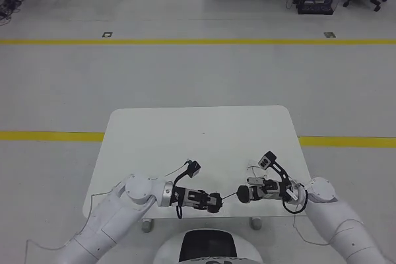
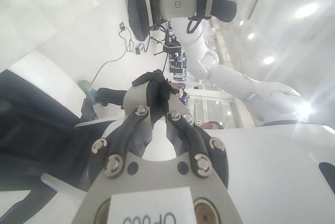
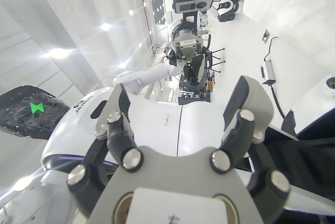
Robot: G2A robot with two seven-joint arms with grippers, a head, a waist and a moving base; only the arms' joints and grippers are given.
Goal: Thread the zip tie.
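Observation:
My two grippers face each other just above the front edge of the white table (image 1: 198,132). A thin dark zip tie (image 1: 228,196) spans the short gap between them. The left gripper (image 1: 217,200) is shut on one end of it, and in the left wrist view its black pads (image 2: 157,94) press together. My right gripper (image 1: 240,194) is at the tie's other end. Its fingers (image 3: 123,102) stand wide apart with nothing between them. The left gripper (image 3: 193,78) shows farther off in the right wrist view, shut and pointing this way.
The table top beyond the grippers is bare white. Both arms hang close to its front edge, near the robot's body. Yellow floor lines (image 1: 46,136) run behind the table.

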